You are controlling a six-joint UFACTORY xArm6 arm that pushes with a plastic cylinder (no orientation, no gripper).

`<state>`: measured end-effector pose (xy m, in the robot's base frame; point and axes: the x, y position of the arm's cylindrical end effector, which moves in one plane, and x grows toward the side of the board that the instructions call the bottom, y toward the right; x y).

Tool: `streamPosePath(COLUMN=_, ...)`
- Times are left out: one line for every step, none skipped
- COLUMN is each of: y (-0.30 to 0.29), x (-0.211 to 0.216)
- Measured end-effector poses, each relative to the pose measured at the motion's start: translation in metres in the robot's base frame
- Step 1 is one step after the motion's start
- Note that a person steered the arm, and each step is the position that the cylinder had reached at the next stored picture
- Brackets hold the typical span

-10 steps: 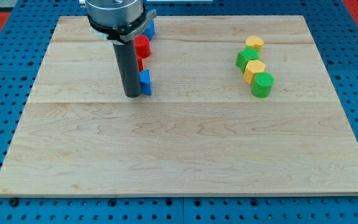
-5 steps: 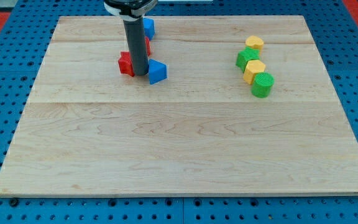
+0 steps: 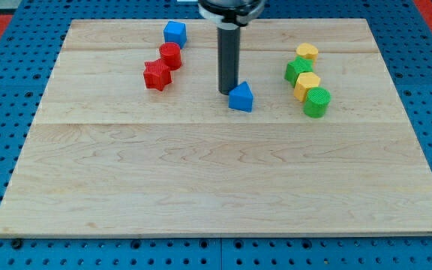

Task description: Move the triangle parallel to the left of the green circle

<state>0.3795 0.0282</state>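
Note:
The blue triangle (image 3: 241, 97) lies on the wooden board (image 3: 216, 180), right of centre in the upper half. My tip (image 3: 226, 91) stands just at the triangle's upper left, touching or almost touching it. The green circle (image 3: 316, 103) sits to the triangle's right, at about the same height in the view, roughly a hundred pixels away. It is the lowest block of a short chain at the view's right.
Above the green circle sit a yellow block (image 3: 307, 85), a green block (image 3: 298, 70) and another yellow block (image 3: 307, 52). At the upper left are a red star-like block (image 3: 157, 76), a red cylinder (image 3: 171, 55) and a blue cube (image 3: 175, 33).
My tip has moved to the view's right and pushed the blue triangle with it, away from the red blocks and toward the green circle. The other blocks stay put.

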Motion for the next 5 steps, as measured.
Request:
streamPosePath(y=0.005, x=0.014)
streamPosePath(y=0.005, x=0.021)
streamPosePath(y=0.005, x=0.028)
streamPosePath(y=0.005, x=0.04)
streamPosePath(y=-0.002, x=0.052)
